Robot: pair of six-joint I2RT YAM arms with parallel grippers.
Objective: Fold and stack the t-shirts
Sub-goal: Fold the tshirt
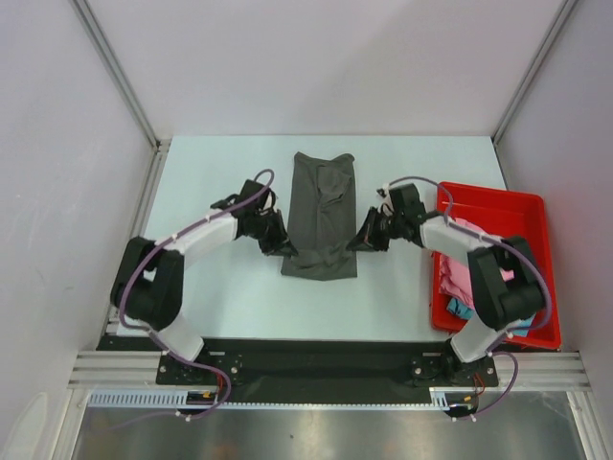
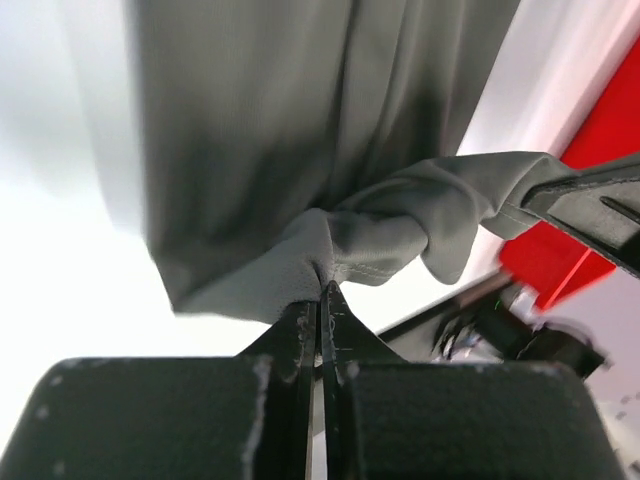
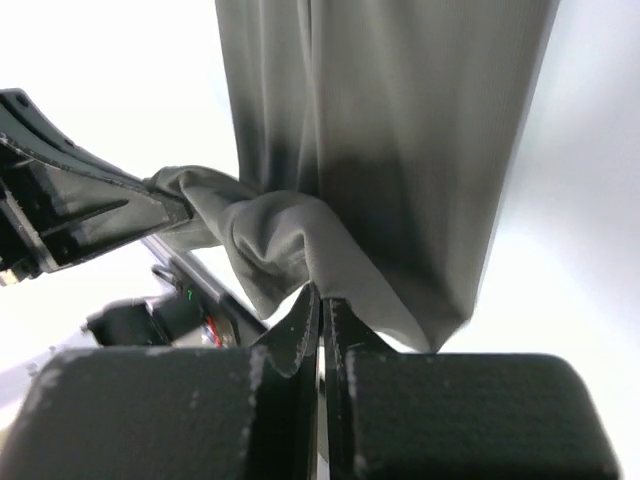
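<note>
**Two grippers clamped on the near end of the grey shirt**

One charcoal-grey t-shirt (image 1: 321, 206) lies in the middle of your table (image 1: 211, 172), gathered into a long, narrow strip that runs from the far side towards the arm bases. Its far end lies flat, with a few creases. The near end is bunched and pulled in at both corners.

On the strip's near left corner you have the left gripper (image 1: 285, 251). Your left wrist view shows its fingers pressed together with a fold of grey cloth (image 2: 300, 130) pinched between the tips (image 2: 322, 290). The fabric rises from the pinch in a soft hump.

At the near right corner you have the right gripper (image 1: 356, 241). Your right wrist view shows the same thing: the jaws are together, a tuck of the grey cloth (image 3: 400, 130) is caught at the tips (image 3: 320, 295), and the rest of the strip stretches away above them. Each wrist camera also catches the other gripper biting the opposite end of the same bunched hem.

Both forearms reach inward from either side and come close to each other across the shirt's near end.

Further out, on your right, the red tray (image 1: 498, 196) sits at the table's right edge. A pink t-shirt (image 1: 452, 278) lies crumpled inside it, partly hidden by the right arm. A turquoise t-shirt (image 1: 458, 309) shows as a small patch just nearer to you than the pink one.
</note>
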